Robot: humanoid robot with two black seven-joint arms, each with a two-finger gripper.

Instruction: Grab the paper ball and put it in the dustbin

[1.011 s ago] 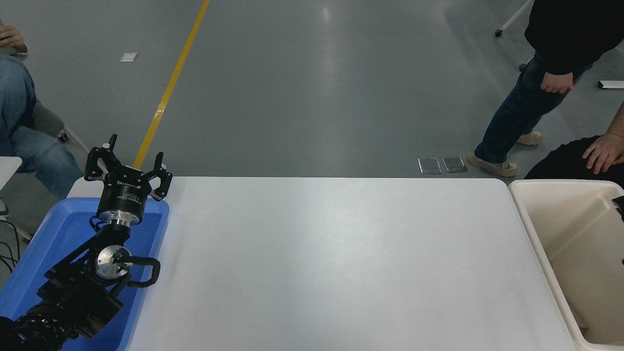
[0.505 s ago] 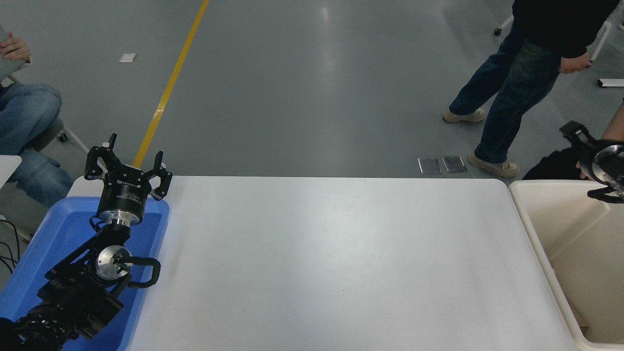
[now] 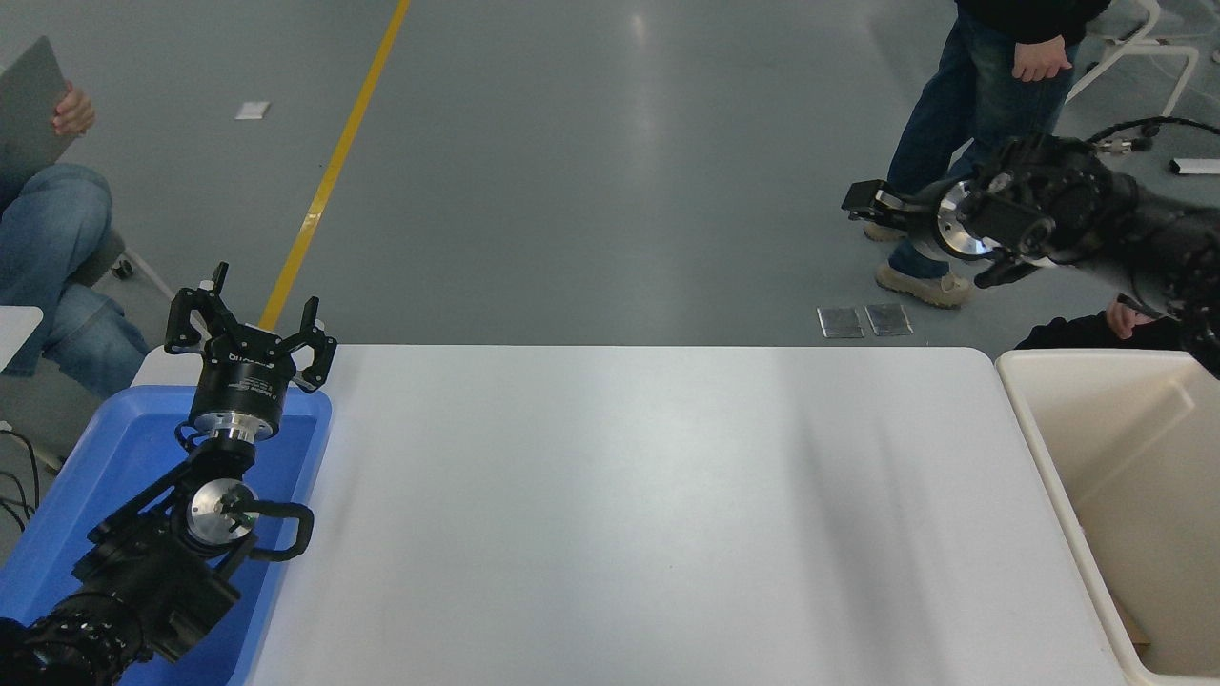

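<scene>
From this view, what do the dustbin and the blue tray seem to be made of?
The dustbin looks like smooth cream-white plastic, with a thick moulded rim and even walls. The blue tray seems glossy plastic too: uniform colour, rounded corners, soft reflections.

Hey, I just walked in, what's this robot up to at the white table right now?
The right pincer is raised above the table's far right corner, near the cream dustbin, and nothing can be seen in it; whether it is open is unclear. No paper ball shows on the table. The left pincer sits parked and open over the blue tray at the lower left. One person stands beyond the table and another sits at the far left.
</scene>
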